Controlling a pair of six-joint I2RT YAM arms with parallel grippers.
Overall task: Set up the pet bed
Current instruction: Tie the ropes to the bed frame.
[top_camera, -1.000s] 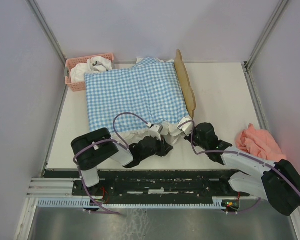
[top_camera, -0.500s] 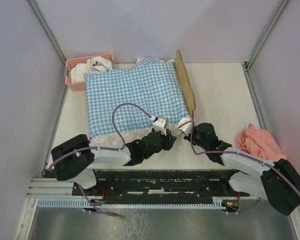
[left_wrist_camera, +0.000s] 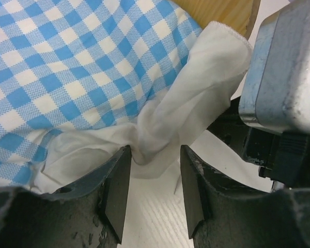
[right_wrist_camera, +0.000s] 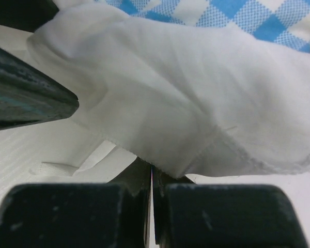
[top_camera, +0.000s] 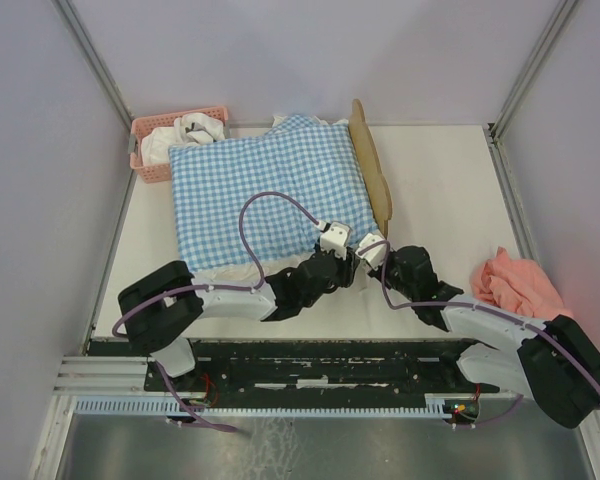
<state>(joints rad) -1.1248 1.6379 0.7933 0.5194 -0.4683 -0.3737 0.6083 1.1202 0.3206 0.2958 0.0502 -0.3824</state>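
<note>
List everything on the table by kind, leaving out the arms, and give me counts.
Pet bed: 1
Gingham bedding: 1
Pink basket: 1
White fabric bundle in the basket: 1
Salmon cloth: 1
Total: 5

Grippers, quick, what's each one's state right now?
Left gripper: open, jaws either side of the white ruffle, not clamping it.
Right gripper: shut, pinching the white ruffle's edge.
</note>
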